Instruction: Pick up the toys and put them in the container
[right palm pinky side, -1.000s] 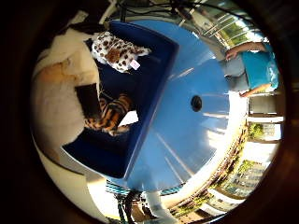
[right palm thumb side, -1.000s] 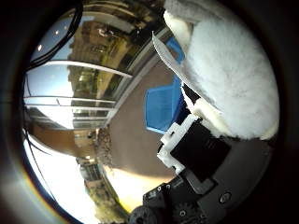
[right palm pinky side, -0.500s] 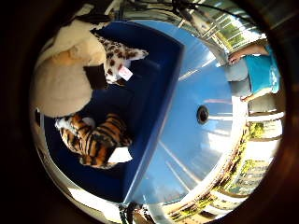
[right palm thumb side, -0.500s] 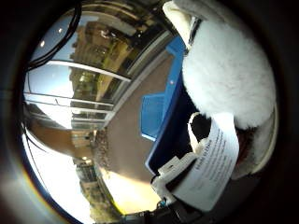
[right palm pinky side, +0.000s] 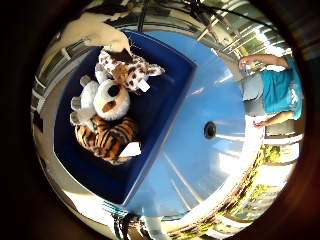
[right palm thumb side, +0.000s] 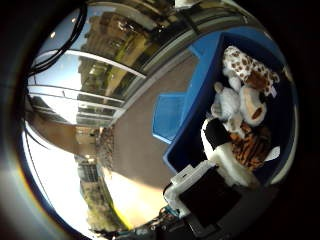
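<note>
The white plush toy with a tan face (right palm pinky side: 109, 100), which half a second ago filled the view right against the palm, now lies down in the deep blue rectangular plastic container (right palm pinky side: 165, 95). It is clear of the hand (right palm thumb side: 210, 192). I judge that the toy has just been let go and this placement is done.

The hand holds nothing. What shows of it is a white and black finger reaching out over the container's near wall. It looks loosely extended rather than curled, though most of the hand is out of view.

Looking down into the container, take the side facing the centre hole of the round pale blue desk (right palm pinky side: 220, 165) as three o'clock. On that dial, the brown-spotted cream plush animal (right palm pinky side: 129, 70) lies at about twelve. The white toy is just past centre toward nine, touching the spotted one. The orange and black striped plush tiger (right palm pinky side: 107, 141) is at six, pressed against the white one.

That makes three toys, all inside one container, beside one desk. No toy shows on the desk top or on the visible floor, so the task looks close to finished. Any toys outside these views cannot be ruled out.
</note>
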